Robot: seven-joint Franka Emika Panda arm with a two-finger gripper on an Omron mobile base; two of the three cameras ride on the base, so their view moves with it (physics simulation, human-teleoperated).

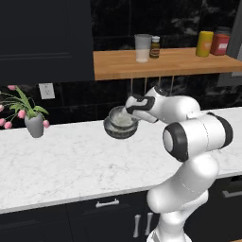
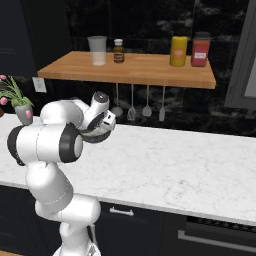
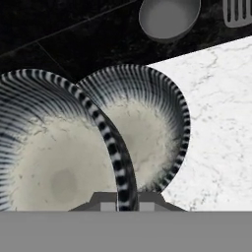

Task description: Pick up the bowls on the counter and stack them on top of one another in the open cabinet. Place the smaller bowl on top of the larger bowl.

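the white marble counter (image 1: 71, 160) with faint grey veins is seen running across both base views, above black cabinet fronts with silver handles. above it, against the black wall, the open cabinet (image 1: 189, 64) is formed by a doorless light-brown wooden board; on it a pale tumbler (image 1: 142, 47), a small brown bottle (image 1: 154, 47), a yellow canister (image 1: 204, 43) and a red canister (image 1: 220, 43) are stood in a row. metal utensils (image 2: 147, 102) are hung below the board. a grey flower vase (image 1: 34, 125) with pink tulips is placed on the counter at the left, well apart from the arm.

two bowls are shown in the hand view, overlapping, both tilted toward the camera. each has a dark outside and rim marked with fine pale ribs, and a pale whitish, mottled inside. the nearer bowl (image 3: 54, 152) is seen at the left, its striped rim curving down between the finger tips; the farther bowl (image 3: 147, 128) is partly hidden behind it. whether they touch cannot be told. in the left base view a bowl (image 1: 120, 124) is held at the gripper just above the counter, in front of the wall and below the shelf board.

the gripper (image 3: 124, 203) is pinched together on the rim of the nearer bowl.
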